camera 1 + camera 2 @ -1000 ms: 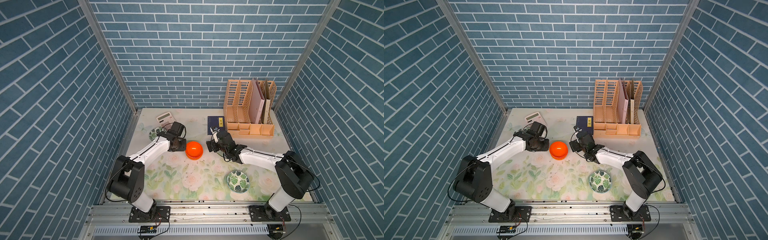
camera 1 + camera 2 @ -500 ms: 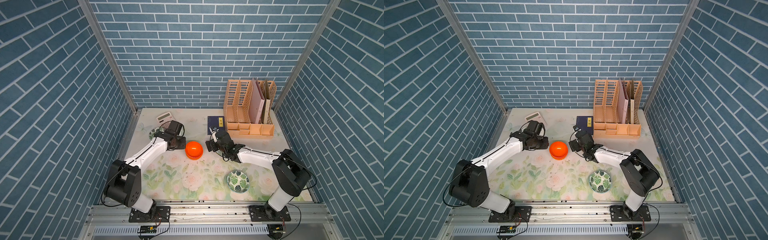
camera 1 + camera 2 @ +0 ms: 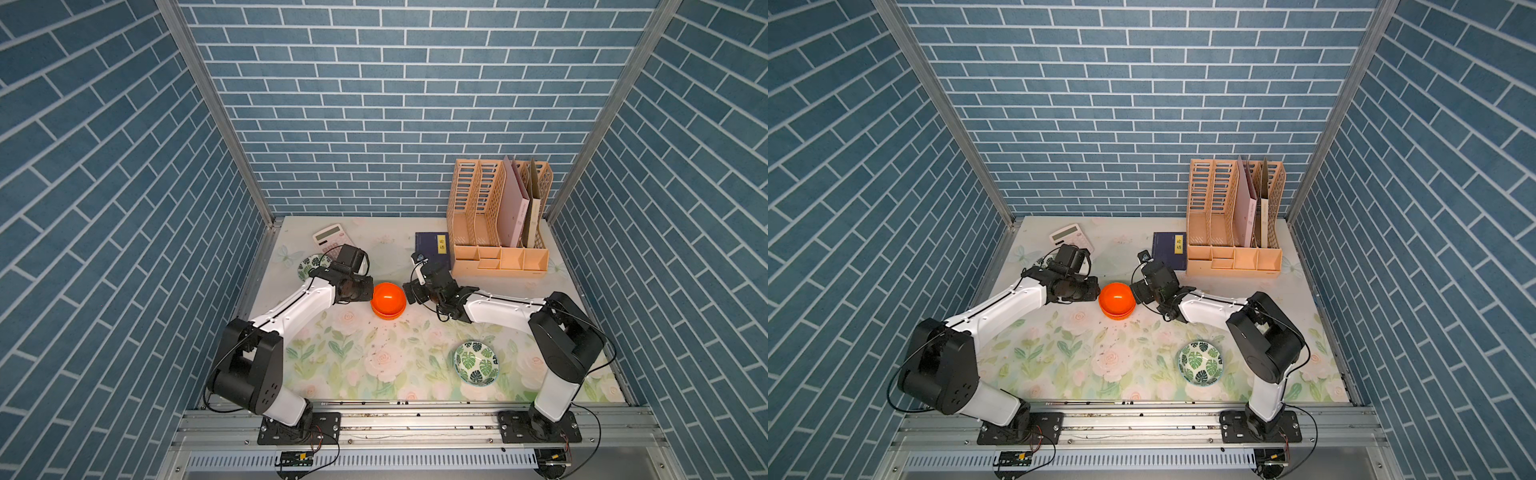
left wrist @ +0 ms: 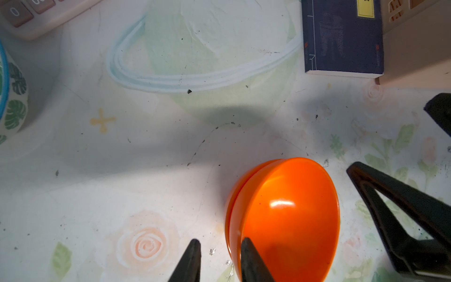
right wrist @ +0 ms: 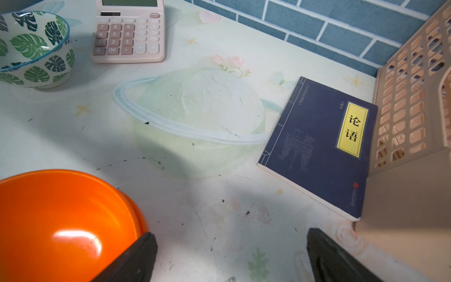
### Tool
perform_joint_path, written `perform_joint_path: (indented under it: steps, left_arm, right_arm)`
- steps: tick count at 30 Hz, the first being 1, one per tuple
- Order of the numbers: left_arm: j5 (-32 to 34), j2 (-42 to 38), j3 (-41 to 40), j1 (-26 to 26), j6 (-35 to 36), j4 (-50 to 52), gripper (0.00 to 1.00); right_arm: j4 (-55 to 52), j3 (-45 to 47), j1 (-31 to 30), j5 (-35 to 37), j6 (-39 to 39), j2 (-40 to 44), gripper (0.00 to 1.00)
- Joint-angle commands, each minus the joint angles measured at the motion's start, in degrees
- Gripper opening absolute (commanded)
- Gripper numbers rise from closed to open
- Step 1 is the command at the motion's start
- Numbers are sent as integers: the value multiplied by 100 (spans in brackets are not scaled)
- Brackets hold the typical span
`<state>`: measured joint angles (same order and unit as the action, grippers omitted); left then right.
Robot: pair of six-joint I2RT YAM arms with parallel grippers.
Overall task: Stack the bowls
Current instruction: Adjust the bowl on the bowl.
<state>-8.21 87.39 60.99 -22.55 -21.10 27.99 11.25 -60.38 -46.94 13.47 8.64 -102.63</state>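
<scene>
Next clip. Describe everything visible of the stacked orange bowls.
The orange bowls are two plain, glossy, plastic-looking bowls nested upright at mid-table on the floral mat. The lower rim peeks out beneath the upper. The left gripper hovers by the rim, its fingers slightly apart. The wide-open right gripper sits beside the opposite edge; contact is unclear.

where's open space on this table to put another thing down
Widest bare patch: the front of the mat, between the orange bowls and the near leaf bowl. A smaller one lies at the back, between calculator and book. Crowded: around the orange bowls, flanked by the left pincer and right pincer, and the organizer corner.
</scene>
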Motion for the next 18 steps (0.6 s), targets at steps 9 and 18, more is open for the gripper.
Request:
perform_joint_path:
  steps: [9,18]
  left_arm:
    - [-169,158,-281,-30,-1,-303,21]
    - [-251,208,-311,-14,-42,-385,18]
  right_arm:
    - [-18,-116,-36,32,155,-56,100]
    - [-17,-102,-37,24,153,-45,99]
